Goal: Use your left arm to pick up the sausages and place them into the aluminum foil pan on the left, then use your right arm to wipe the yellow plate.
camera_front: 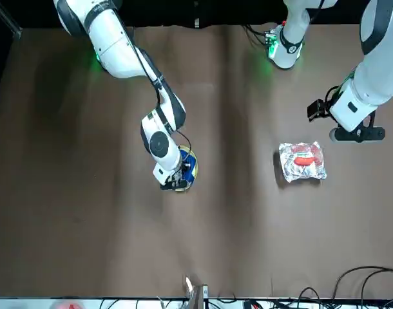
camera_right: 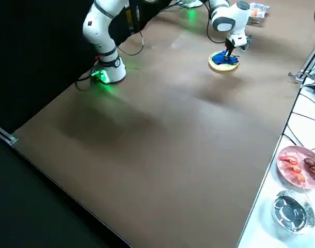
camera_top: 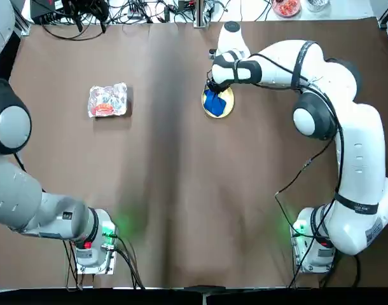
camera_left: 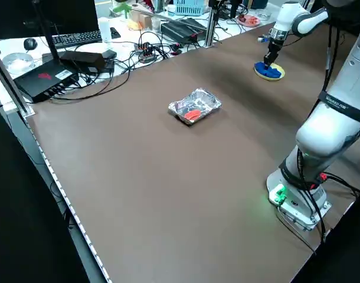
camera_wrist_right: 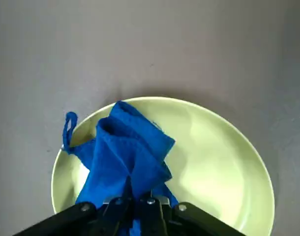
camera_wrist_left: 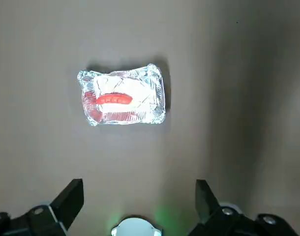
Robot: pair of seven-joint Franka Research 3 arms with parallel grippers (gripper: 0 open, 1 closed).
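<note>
Left wrist view showed us the sausage [camera_wrist_left: 114, 99] lying in the pan [camera_wrist_left: 157, 93], already delivered, we judged. Our left gripper [camera_wrist_left: 140, 196], fingers wide apart and empty, hung clear of it. Over the plate [camera_wrist_right: 214, 167], our right gripper [camera_wrist_right: 135, 196] pinched the cloth [camera_wrist_right: 125, 152] nearly closed, pressing it there for wiping.

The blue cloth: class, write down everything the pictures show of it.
The cloth is plain blue, soft-looking and fabric-like, bunched into a lump with loose folds and pointed corners. A small loop of the same blue sticks out at one side, past the rim of the yellow plate. The right gripper, over the plate, has its fingers closed on the cloth, pinching it from above. The lump rests on the plate, covering part of it.
</note>
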